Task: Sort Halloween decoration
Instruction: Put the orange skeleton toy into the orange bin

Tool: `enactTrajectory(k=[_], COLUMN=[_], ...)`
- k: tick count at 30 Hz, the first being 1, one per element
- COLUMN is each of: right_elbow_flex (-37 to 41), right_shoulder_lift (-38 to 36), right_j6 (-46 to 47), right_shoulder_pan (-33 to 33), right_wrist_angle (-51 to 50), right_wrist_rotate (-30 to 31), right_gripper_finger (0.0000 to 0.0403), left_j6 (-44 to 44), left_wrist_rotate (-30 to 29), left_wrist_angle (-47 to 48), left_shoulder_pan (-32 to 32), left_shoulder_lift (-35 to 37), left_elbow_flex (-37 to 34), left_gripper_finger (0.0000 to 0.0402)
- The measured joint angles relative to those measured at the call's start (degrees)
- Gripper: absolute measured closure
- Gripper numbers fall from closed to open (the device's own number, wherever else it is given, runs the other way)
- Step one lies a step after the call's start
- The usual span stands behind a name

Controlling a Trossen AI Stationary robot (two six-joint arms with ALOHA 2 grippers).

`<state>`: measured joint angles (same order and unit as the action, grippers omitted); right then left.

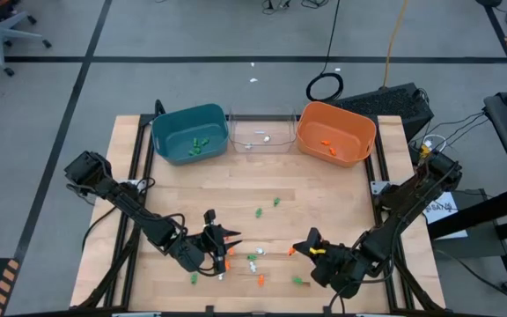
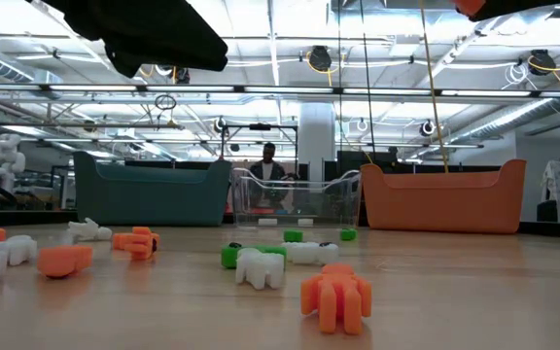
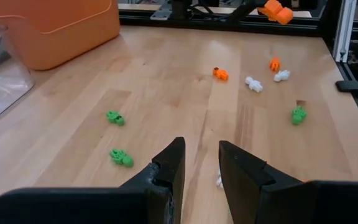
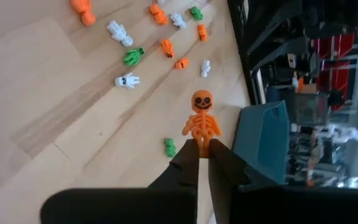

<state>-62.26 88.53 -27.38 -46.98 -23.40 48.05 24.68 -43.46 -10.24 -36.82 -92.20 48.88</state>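
Small orange, green and white Halloween trinkets [image 1: 253, 260] lie scattered on the wooden table's near half. My right gripper [image 4: 204, 149] hangs above the table near its front right and is shut on an orange skeleton figure [image 4: 201, 118]. My left gripper [image 3: 201, 146] hovers over the front left, open, with nothing between its fingers. A white trinket [image 3: 218, 182] shows on the table just below one finger. In the low view the left gripper [image 2: 154, 39] is a dark shape at the top left. My right gripper pinches the orange skeleton by its lower end, at the legs [image 4: 202, 144], between its two fingertips. The fingers slant downward. The skeleton sticks out beyond the fingertips in line with them, head farthest away, lifted clear of the table.
Three bins stand in a row at the table's far edge: teal [image 1: 189, 132], clear [image 1: 260, 134] and orange [image 1: 335, 132], each with a few trinkets inside. Bare wood lies between the bins and the scattered pieces. A person [image 2: 268, 160] shows in the room beyond.
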Motion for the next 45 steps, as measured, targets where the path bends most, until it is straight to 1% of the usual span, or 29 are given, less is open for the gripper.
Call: enactTrajectory(k=[12,17,21,24,27,31,34,36,40,45], right_elbow_flex=[0.0,0.0,0.0,0.0,0.0,0.0,0.0,0.0,0.0,0.0], right_shoulder_lift=[0.0,0.0,0.0,0.0,0.0,0.0,0.0,0.0,0.0,-1.3], right_j6=[21.6,34.8,44.4,50.6,57.0,59.7,59.8,61.0,62.2,60.4], right_shoulder_pan=[0.0,0.0,0.0,0.0,0.1,0.2,0.4,0.9,2.6,6.5], right_wrist_angle=[0.0,0.0,0.0,0.0,0.0,0.0,0.0,0.0,-0.9,-6.0], right_wrist_rotate=[-0.3,-0.3,-0.3,-0.3,-0.3,-0.3,-0.3,-0.3,-0.3,-0.5], right_gripper_finger=[0.0403,0.0403,0.0403,0.0403,0.0403,0.0403,0.0403,0.0403,0.0403,0.0403], left_j6=[-1.6,-1.7,-2.1,-6.4,-13.7,-24.0,-30.6,-32.8,-35.1,-41.0], left_wrist_rotate=[0.2,0.5,2.8,3.4,3.6,4.2,9.4,12.3,12.6,12.1], left_wrist_angle=[0.0,0.0,-0.1,-1.8,-5.3,-11.4,-15.2,-16.4,-17.6,-18.2], left_shoulder_pan=[0.3,1.3,2.7,3.4,3.5,3.5,3.5,3.4,3.5,4.5], left_shoulder_lift=[0.0,0.0,0.0,0.0,0.0,0.0,0.0,0.0,0.0,1.4], left_elbow_flex=[0.0,0.0,0.0,0.0,0.0,0.0,0.0,0.0,0.0,0.0], left_gripper_finger=[0.0304,0.0304,0.0304,0.0304,0.0304,0.0304,0.0304,0.0304,0.0304,0.0304])
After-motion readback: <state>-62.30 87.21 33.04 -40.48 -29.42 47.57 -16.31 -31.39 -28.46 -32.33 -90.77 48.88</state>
